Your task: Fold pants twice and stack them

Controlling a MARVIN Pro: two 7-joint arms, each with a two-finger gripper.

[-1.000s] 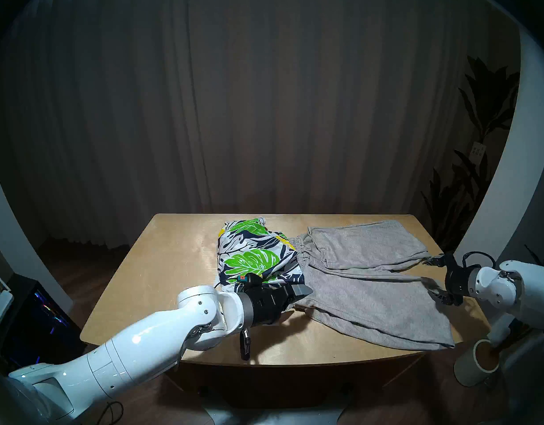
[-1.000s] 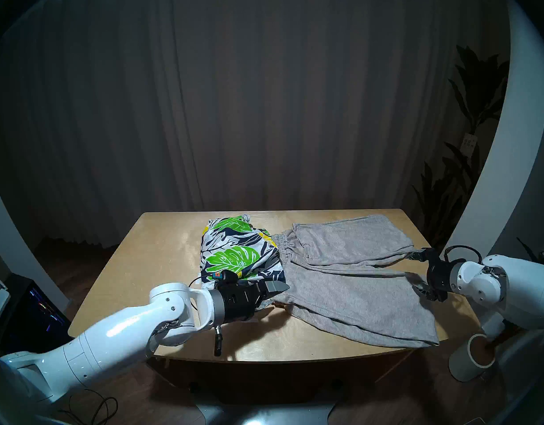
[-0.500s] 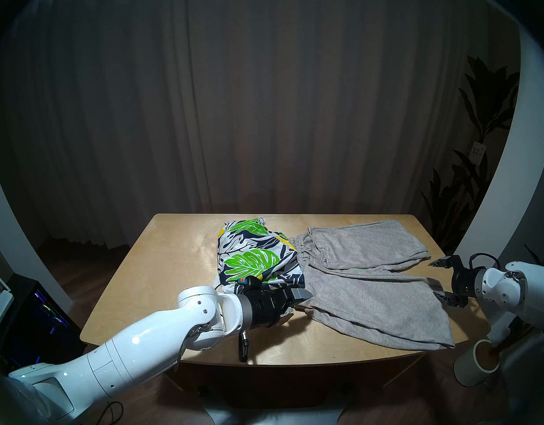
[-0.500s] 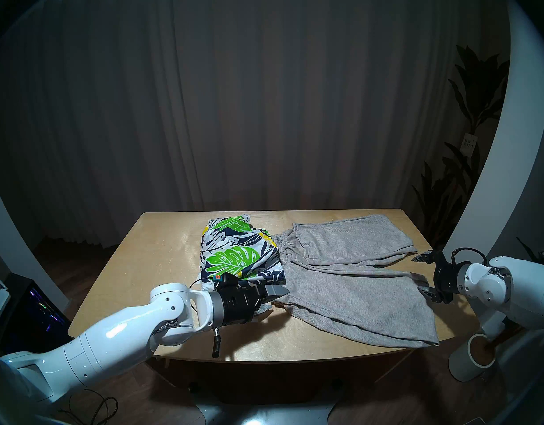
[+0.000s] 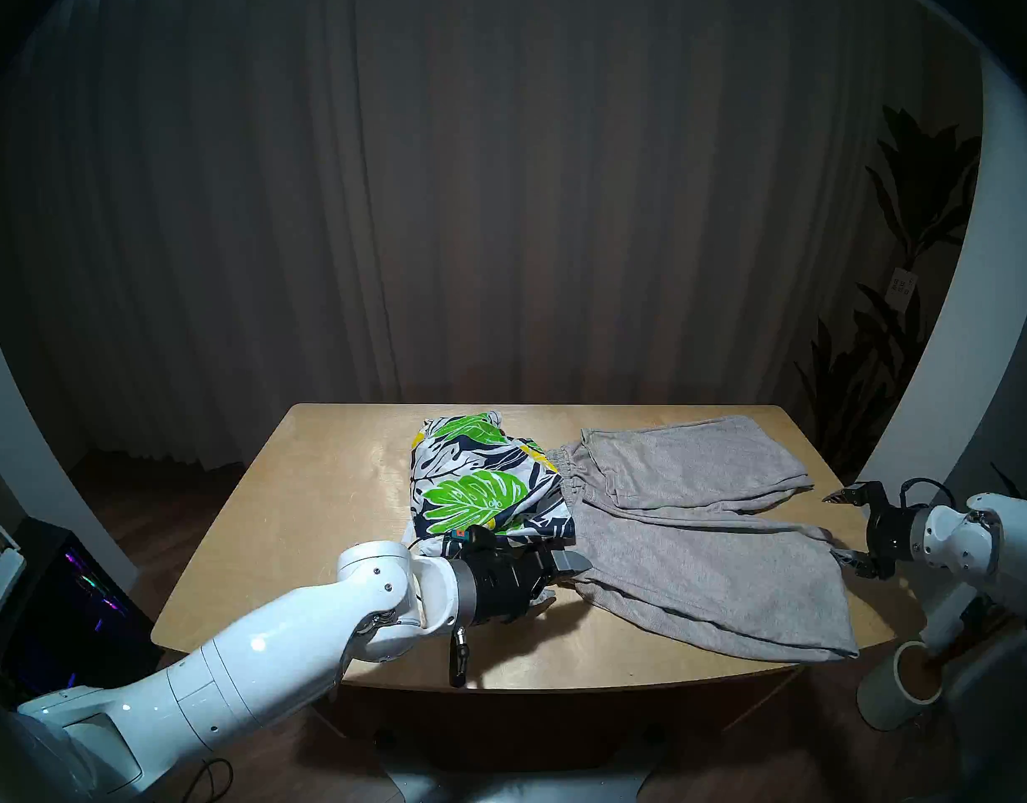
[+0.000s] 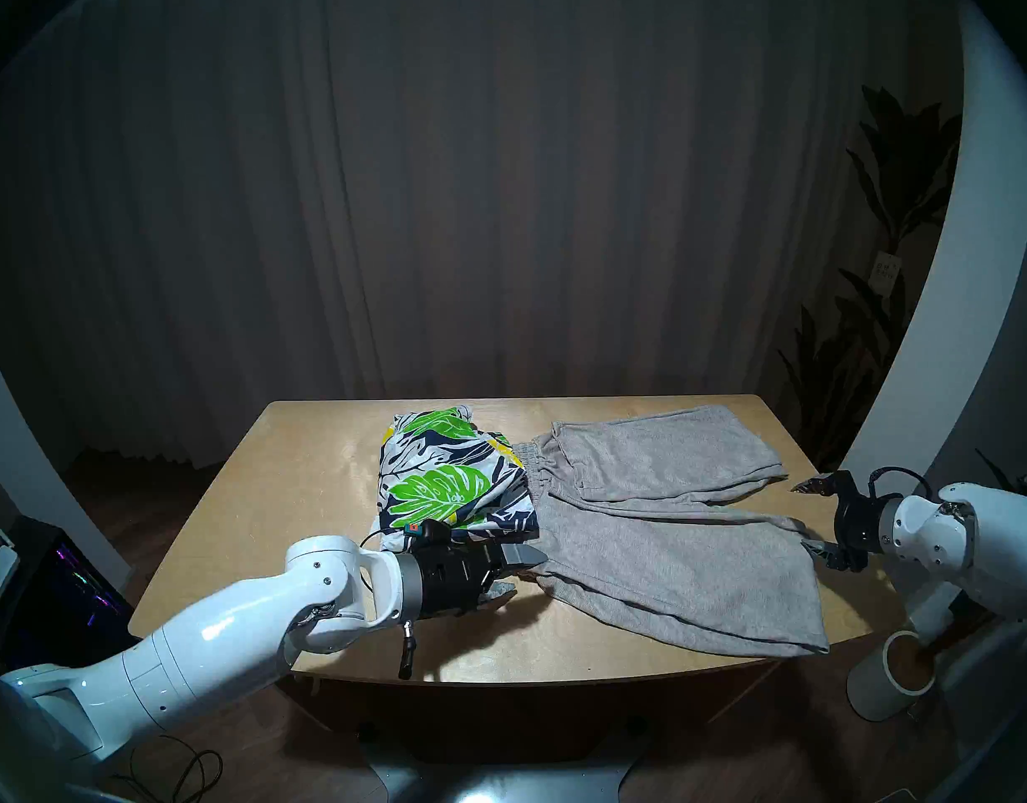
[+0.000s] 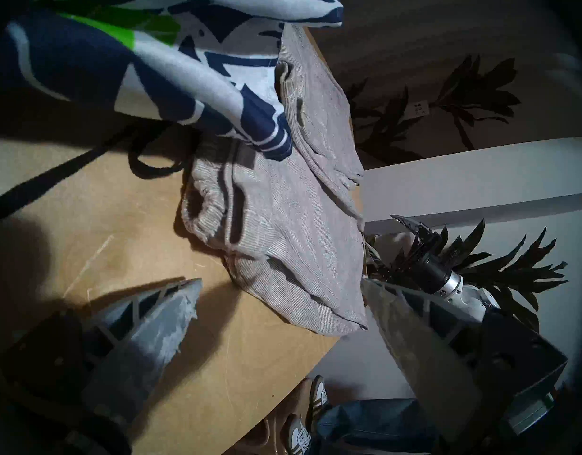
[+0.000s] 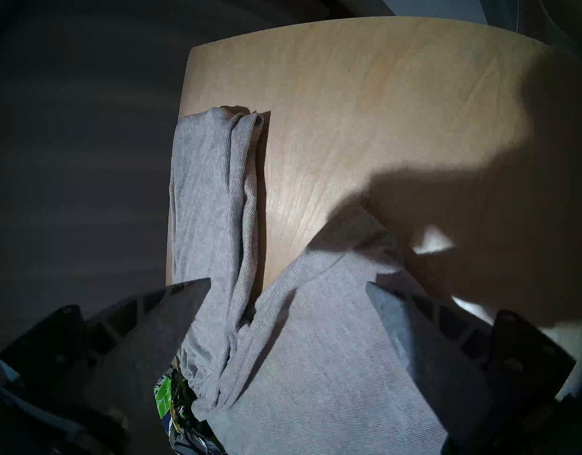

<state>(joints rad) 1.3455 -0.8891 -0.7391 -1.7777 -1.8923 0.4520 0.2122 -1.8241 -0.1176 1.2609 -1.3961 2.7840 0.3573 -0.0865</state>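
Grey shorts (image 5: 696, 529) spread flat, table (image 5: 302, 529) right half; print shorts (image 5: 482, 483) folded, touching their waistband. My left gripper (image 5: 563, 576) released, at waistband's near corner. My right gripper (image 5: 847, 529) released, beside leg hems.

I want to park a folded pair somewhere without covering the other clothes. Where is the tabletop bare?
Bare wood lies left of the leaf-print shorts, out to the table edge, and along the near edge under the left gripper. A narrow wedge shows between the grey shorts legs, by the right gripper. The centre and right are crowded.
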